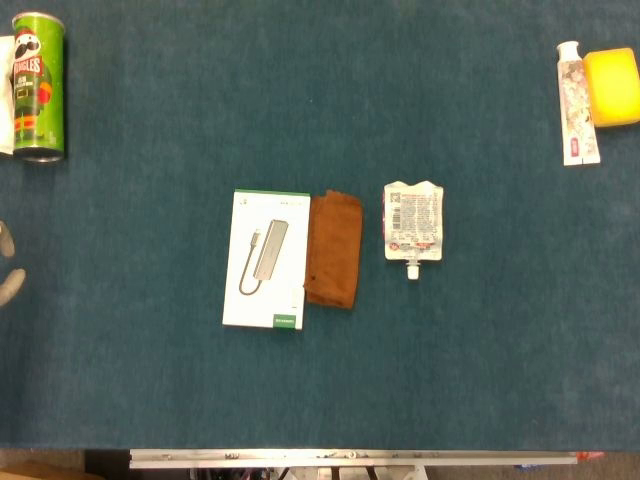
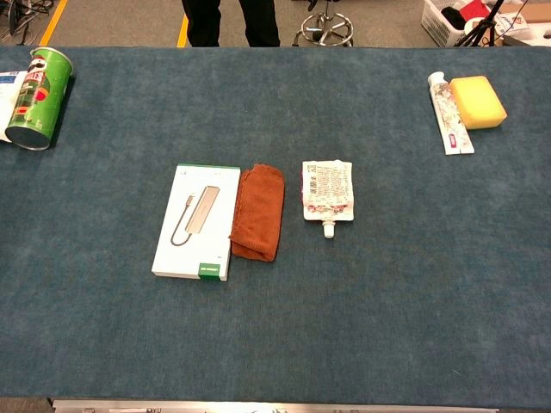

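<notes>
Lying left of frame centre, the white adapter box (image 1: pixel 266 260) has its long axis running top to bottom, tilted slightly. A brown cloth (image 1: pixel 333 249) touches its right edge; a spout pouch (image 1: pixel 412 223) lies beyond, nozzle down. The left hand (image 1: pixel 8 262) shows only fingertips at the left edge, near nothing on the blue surface (image 1: pixel 480 350); its grip cannot be told.

Only pale fingertips (image 1: pixel 8 262) of the left hand (image 1: pixel 6 270) are seen, cut off by the head view's left edge; its pose cannot be told. Beyond the hand, a white packet (image 1: pixel 5 95) behind the Pringles can (image 1: pixel 38 87) is cropped likewise. The can's small print is too small to be read.
</notes>
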`<state>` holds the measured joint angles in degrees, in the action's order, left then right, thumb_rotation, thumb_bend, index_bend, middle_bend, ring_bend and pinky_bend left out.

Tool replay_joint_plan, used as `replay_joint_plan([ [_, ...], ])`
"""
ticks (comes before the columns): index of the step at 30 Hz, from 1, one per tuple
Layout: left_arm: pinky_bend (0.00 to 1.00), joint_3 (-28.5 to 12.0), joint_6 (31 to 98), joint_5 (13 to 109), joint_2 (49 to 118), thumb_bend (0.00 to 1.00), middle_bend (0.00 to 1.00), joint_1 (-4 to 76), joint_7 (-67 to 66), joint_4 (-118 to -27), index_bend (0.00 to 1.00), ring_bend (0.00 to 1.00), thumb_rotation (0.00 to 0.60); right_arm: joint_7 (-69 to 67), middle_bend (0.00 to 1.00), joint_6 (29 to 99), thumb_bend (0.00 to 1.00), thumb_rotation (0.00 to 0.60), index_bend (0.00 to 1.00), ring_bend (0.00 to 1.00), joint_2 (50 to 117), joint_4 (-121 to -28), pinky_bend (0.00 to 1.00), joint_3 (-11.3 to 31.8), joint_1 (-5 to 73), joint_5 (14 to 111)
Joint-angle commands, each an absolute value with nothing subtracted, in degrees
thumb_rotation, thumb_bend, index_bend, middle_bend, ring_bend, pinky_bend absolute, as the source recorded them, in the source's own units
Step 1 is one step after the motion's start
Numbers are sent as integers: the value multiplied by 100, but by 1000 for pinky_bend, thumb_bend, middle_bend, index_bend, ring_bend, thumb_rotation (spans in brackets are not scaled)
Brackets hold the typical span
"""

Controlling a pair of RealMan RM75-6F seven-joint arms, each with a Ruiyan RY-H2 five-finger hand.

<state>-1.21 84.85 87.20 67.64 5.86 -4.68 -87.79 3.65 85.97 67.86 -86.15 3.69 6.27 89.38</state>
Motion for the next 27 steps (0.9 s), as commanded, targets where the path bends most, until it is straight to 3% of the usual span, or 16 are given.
replay_joint_plan([
  [1, 452, -119, 8463, 8697, 6750, 170, 445, 583, -506, -8799, 582, 330, 600, 435, 208, 8574, 0, 600, 220, 157, 6830, -8575, 208, 379, 645, 8912],
  [14, 453, -108, 8275, 8526, 6760, 170, 448, 604, -647, -8853, 586, 331, 600, 595, 220, 8494, 0, 600, 221, 157, 6761, -8790, 208, 411, 609, 8695],
  [19, 453, -82, 8331, 8650, 6752, 170, 450, 607, -587, -8888, 580, 334, 600, 750, 261, 8615, 0, 600, 294, 157, 6815, -8751, 208, 391, 577, 8785],
  [27, 454, -96, 8336, 8621, 6711, 170, 479, 600, -565, -8932, 572, 339, 600, 773, 281, 8557, 0, 600, 326, 157, 6800, -8786, 208, 391, 585, 8738],
])
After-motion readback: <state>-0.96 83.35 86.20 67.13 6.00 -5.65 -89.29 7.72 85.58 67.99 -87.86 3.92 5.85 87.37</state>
